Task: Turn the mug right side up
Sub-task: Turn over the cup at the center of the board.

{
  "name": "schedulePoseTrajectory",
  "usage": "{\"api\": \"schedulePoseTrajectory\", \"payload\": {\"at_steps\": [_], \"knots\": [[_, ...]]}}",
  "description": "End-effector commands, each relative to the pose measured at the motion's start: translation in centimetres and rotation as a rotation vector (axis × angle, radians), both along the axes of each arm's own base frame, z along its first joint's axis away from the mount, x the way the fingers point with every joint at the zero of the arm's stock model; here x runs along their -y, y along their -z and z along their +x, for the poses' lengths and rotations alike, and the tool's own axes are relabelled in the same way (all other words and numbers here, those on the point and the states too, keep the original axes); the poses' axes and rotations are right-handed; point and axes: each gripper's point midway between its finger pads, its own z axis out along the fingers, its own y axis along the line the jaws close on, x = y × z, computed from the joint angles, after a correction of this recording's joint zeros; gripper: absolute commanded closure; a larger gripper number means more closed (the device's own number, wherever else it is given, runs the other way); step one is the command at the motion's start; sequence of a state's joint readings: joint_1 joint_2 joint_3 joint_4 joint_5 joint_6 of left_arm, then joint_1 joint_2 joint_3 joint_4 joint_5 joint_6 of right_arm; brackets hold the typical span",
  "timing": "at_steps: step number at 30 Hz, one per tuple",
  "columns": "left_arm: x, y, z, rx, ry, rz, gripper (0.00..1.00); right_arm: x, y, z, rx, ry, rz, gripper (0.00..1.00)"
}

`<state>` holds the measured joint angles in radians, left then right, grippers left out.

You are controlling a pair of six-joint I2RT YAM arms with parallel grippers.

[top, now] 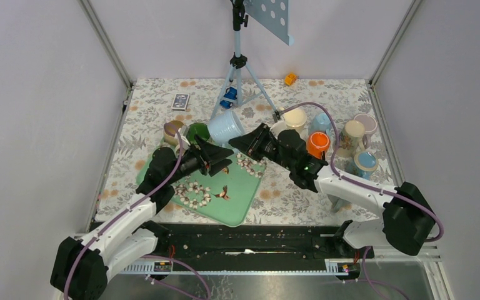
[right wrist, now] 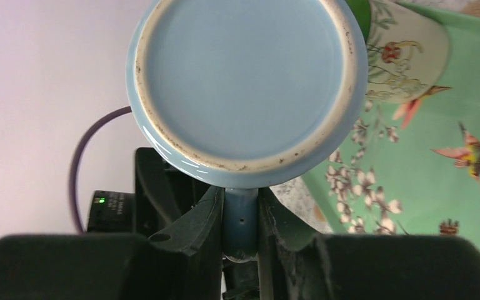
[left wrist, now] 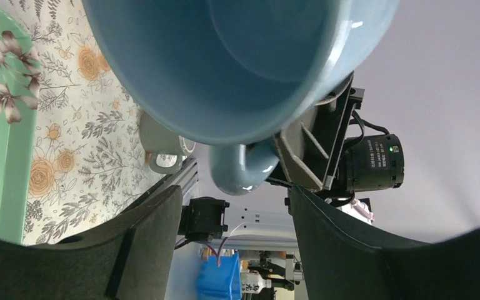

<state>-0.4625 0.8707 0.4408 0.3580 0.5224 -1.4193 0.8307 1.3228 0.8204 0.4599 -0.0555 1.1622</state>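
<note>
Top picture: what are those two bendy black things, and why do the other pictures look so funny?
They are two robot arms. The top picture comes from a camera above them; each other picture comes from a small camera on one arm's wrist, so things look huge. On the flowery tablecloth lie a green tray painted with flowers and birds and several cups. The right pincer squeezes the handle of a light blue ceramic mug, tipped on its side. The right wrist picture shows its bottom, the left wrist picture its inside. The left pincer is open near its mouth.
</note>
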Motion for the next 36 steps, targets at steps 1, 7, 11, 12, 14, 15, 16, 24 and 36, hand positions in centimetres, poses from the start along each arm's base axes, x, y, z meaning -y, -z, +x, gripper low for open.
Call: {"api": "schedulePoseTrajectory", "payload": {"at_steps": [1,7,11,12,14,15,16,24,36], "knots": [[0.1,-2.6,0.0,0.081,0.02,-0.083,0.34,-0.7,-10.5,-1.1,0.181,-0.06,0.322,1.0],[-0.1,-3.7,0.5,0.097,0.019,-0.125,0.42,-1.3,-10.6,-1.6,0.162,-0.105,0.364,1.0],[0.0,-4.6,0.4,0.1,0.033,-0.17,0.46,-1.5,-10.4,-1.8,0.152,-0.121,0.384,1.0],[0.0,-4.8,0.5,0.102,0.033,-0.178,0.48,-1.5,-10.4,-1.8,0.152,-0.126,0.387,1.0],[0.0,-5.1,0.5,0.104,0.034,-0.184,0.49,-1.6,-10.4,-1.9,0.15,-0.133,0.4,1.0],[0.0,-5.2,0.6,0.105,0.032,-0.186,0.51,-1.6,-10.4,-1.9,0.148,-0.136,0.403,1.0],[0.0,-5.4,0.6,0.108,0.031,-0.189,0.53,-1.7,-10.4,-2.0,0.147,-0.14,0.405,1.0],[0.1,-5.6,0.9,0.112,0.025,-0.186,0.66,-2.2,-10.0,-2.6,0.14,-0.165,0.41,1.0],[0.1,-5.9,1.7,0.15,-0.004,-0.121,0.88,-2.2,-8.4,-3.1,0.112,-0.171,0.392,1.0]]}}
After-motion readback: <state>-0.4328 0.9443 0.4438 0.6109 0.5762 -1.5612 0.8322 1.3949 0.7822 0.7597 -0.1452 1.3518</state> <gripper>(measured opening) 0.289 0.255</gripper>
